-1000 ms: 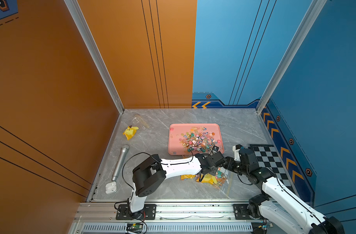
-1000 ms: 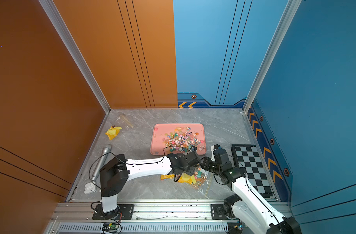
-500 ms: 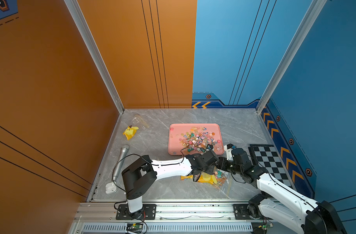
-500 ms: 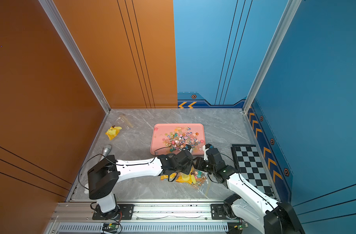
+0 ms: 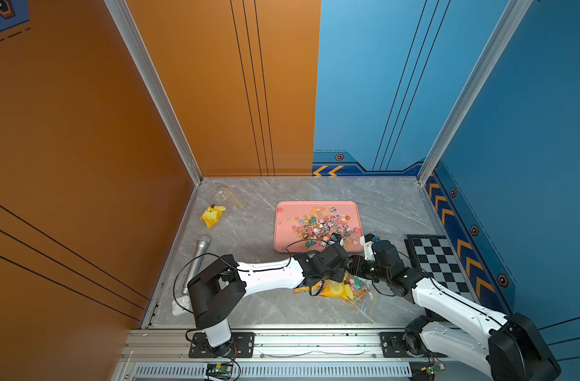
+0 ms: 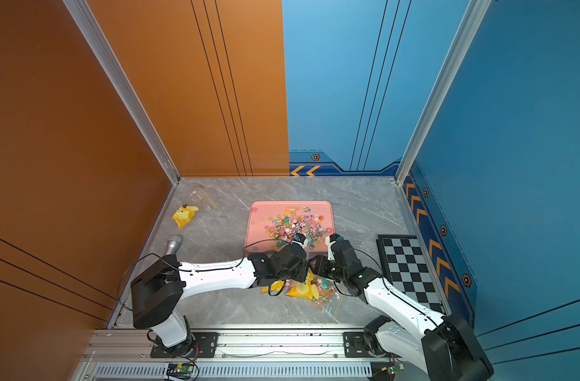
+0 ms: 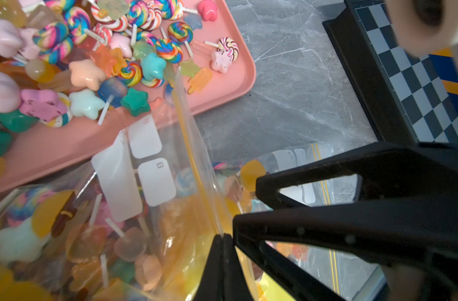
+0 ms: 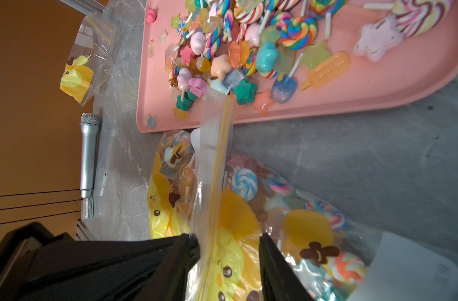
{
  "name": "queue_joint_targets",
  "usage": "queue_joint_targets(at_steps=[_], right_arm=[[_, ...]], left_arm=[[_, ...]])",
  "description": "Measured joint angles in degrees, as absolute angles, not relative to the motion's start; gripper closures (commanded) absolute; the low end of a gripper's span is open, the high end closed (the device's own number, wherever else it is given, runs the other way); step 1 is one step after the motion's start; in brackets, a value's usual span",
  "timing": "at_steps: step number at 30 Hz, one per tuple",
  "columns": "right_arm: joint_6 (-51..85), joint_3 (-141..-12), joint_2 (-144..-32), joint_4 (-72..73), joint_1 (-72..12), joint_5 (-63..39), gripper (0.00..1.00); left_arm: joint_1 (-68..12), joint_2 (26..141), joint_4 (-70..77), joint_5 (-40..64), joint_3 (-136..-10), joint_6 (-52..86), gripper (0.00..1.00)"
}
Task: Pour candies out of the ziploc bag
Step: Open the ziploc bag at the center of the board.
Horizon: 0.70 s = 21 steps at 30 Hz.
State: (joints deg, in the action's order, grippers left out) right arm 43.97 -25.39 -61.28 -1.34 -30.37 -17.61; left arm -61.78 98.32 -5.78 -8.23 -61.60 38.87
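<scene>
Grey marble tabletop, with orange walls on the left and blue walls on the right.

Far left: an empty clear bag with a yellow print on it. Nearer the front lies a silver microphone.

Centre: a pink tray with loose candies heaped toward its right half: lollipops, stars and ice-lolly shapes.

Just in front of the tray is the ziploc bag, crumpled on the table. More sweets and a yellow duck print show through the plastic.

The left gripper is pinched tight on the bag's yellow zip strip, which runs from the jaws toward the tray's near rim.

The right gripper meets it from the opposite side. Its jaws are partly apart and straddle the same strip, with a gap beside the plastic.

Far right: a checkerboard, flat and well apart from the bag.
</scene>
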Motion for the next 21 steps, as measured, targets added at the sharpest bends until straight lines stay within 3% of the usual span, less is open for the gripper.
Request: queue_joint_targets(at_steps=[21], right_arm=[[44.0,-26.2,-65.6,0.3,-30.8,-17.6,0.62]], left_arm=[[-61.4,97.0,-3.5,-7.0,-60.0,39.5,1.0]])
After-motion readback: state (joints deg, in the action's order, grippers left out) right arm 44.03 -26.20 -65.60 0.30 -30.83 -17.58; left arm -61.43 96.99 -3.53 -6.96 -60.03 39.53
